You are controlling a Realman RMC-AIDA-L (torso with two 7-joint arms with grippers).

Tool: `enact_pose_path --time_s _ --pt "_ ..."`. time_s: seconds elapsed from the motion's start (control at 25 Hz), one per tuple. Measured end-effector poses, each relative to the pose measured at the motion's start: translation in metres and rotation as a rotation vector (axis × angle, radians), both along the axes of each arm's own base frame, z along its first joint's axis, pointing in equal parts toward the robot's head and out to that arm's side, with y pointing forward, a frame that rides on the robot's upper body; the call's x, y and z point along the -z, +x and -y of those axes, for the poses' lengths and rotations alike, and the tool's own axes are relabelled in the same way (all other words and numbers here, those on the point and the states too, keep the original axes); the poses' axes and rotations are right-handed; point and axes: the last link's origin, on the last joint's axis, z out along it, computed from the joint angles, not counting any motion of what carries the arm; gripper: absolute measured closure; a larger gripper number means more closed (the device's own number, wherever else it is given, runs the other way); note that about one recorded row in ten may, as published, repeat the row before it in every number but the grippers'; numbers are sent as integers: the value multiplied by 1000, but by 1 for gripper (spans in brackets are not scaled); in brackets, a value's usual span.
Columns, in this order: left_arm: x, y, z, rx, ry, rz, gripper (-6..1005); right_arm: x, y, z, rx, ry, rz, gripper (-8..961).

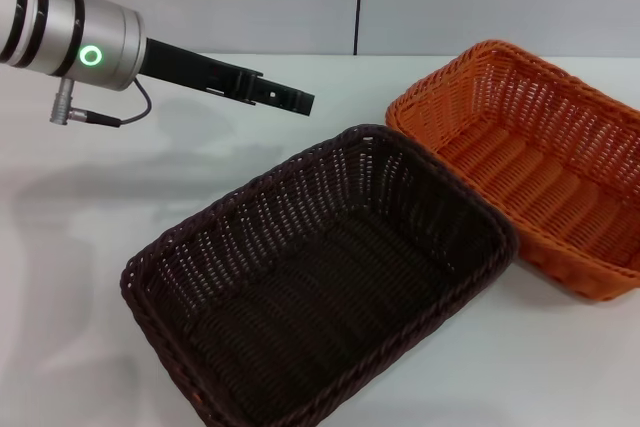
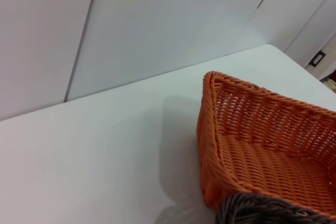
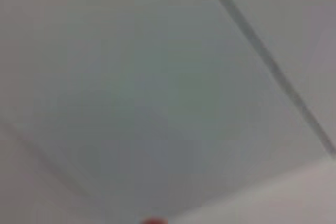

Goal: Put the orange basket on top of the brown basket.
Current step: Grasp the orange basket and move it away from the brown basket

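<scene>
While the left gripper [image 1: 285, 97] hangs above the table: its dark fingers reach toward the orange basket [image 1: 530, 162] and stop well short of its rim, touching nothing.
Left jaws: seen side-on in the head view, so I cannot tell whether they are parted or pressed together; nothing is held in them.
Right gripper: out of sight in every view; its wrist camera shows only a blurred pale wall, a sliver of table and the tip of something red at the bottom edge.
Orange basket position: far right of the white table [image 1: 120, 207], standing flat on the surface, not stacked.
Brown basket [image 1: 320, 277] position: nearer the robot and left of the orange one, at an angle, its far right corner touching or just beside the orange one's near long side.
Gripper to brown basket: the fingertips sit above and beyond its far rim, apart from it.
Orange basket make: bright woven wicker-style strands, rectangular, sloped openwork sides, thick braided rim, ribbed floor; the left wrist view shows one corner [image 2: 252, 145] close up.
Brown basket make: very dark, almost black weave, same rectangular shape, openwork sides, braided rim [image 2: 262, 209].
Table surface: smooth, plain white, matte.
</scene>
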Motion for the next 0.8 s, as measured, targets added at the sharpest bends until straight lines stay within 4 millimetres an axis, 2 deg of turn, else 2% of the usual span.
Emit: enact_pose_path --time_s 0.04,0.2,0.44,0.56,0.6,0.64,0.8 --pt "0 0 0 0 0 0 131 0 0 0 0 0 0 115" --pt "-1 -6 0 0 7 -16 131 -27 -19 -2 72 -207 14 115" --pt "-2 -13 -1 -11 15 -26 132 -30 -28 -7 175 -381 -7 116" --pt "-1 -15 0 -4 13 -34 132 -21 -33 -13 209 -471 32 115" --pt "0 -17 0 1 12 -38 132 -10 -34 -17 226 -527 69 115" --pt "0 -17 0 1 12 -38 132 -10 -34 -17 226 -527 69 115" --pt "1 -21 0 0 14 -42 132 17 -33 -23 243 -602 110 116"
